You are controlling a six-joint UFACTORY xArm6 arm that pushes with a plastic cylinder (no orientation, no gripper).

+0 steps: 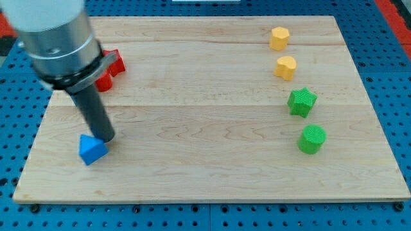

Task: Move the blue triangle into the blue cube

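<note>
A blue triangle block [91,149] lies near the view's bottom left of the wooden board [205,160]. My tip [106,138] stands right at its upper right edge, touching or nearly touching it. No blue cube shows; the arm's grey body [54,38] covers part of the board's top left and may hide it.
Two red blocks [109,69] sit at the view's top left, partly hidden behind the arm. On the view's right are two yellow blocks [279,38] [286,67], a green star [302,101] and a green cylinder [312,139]. A blue pegboard [398,77] surrounds the board.
</note>
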